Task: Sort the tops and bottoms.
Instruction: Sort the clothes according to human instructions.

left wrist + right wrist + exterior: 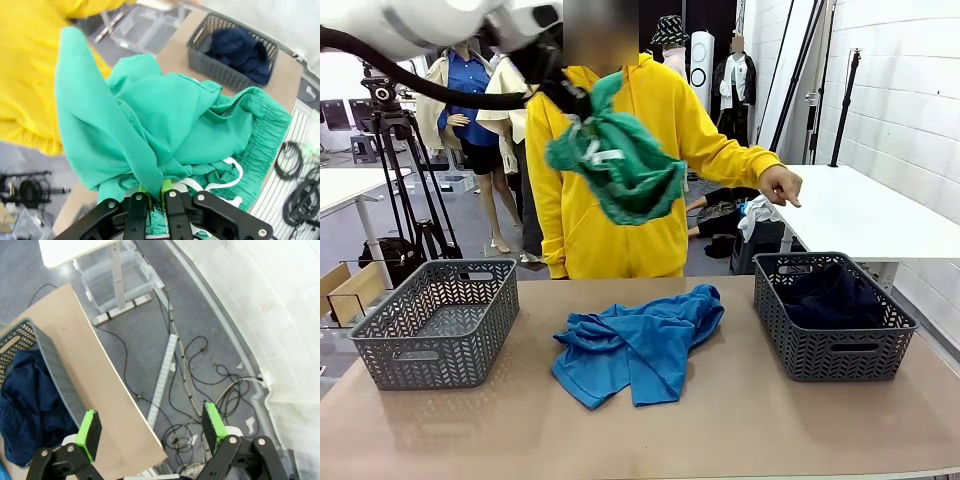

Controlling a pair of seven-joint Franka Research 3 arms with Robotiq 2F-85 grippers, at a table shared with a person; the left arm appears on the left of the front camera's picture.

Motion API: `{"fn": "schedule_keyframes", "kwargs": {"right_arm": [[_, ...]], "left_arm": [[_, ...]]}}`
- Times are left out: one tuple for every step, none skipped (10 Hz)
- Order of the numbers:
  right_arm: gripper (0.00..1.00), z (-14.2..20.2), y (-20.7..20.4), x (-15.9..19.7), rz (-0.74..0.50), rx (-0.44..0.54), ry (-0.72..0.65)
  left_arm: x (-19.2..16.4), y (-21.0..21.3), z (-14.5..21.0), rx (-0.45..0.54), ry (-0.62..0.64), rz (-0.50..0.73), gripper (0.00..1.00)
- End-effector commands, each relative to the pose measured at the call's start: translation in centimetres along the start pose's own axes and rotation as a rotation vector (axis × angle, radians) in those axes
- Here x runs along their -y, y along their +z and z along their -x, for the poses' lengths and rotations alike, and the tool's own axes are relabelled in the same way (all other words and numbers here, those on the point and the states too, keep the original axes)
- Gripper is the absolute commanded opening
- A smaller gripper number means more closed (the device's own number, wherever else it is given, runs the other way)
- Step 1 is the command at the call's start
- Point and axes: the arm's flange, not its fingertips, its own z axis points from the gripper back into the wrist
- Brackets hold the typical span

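High above the table, my left gripper [575, 108] is shut on the bright green shorts [620, 165], which hang bunched in front of the person. In the left wrist view the gripper [152, 194] pinches the shorts [165, 125], and their white drawstring [226, 180] loops close by. A dark navy garment [830, 292] lies in the right grey basket [835, 350]. A bright blue shirt [640, 340] lies crumpled at the table's middle. My right gripper [151, 425] stands open with nothing between its pads, above the table's right edge beside that basket [55, 370] and the navy garment [25, 400].
A grey basket [440, 320] with nothing in it stands at the table's left. The person in a yellow hoodie [620, 230] stands at the far side, one hand [780, 185] pointing right. Cables [200, 390] lie on the floor beyond the table's right edge.
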Motion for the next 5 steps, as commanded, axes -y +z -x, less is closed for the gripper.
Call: {"fn": "schedule_keyframes", "kwargs": {"right_arm": [[1.00,-0.1,-0.2,-0.1,0.001,-0.002,0.003],[1.00,-0.1,-0.2,-0.1,0.001,-0.002,0.003],[1.00,-0.1,-0.2,-0.1,0.001,-0.002,0.003],[1.00,-0.1,-0.2,-0.1,0.001,-0.002,0.003],[1.00,-0.1,-0.2,-0.1,0.001,-0.002,0.003]], "left_arm": [[0.1,-3.8,-5.8,0.077,-0.097,0.104,0.00],[1.3,-6.7,-8.3,0.088,-0.136,0.146,0.00],[2.4,-10.5,-10.8,0.089,-0.147,0.184,0.00],[4.5,-13.7,-13.1,0.090,-0.180,0.243,0.00],[6.8,-16.6,-15.5,0.100,-0.239,0.267,0.00]]}}
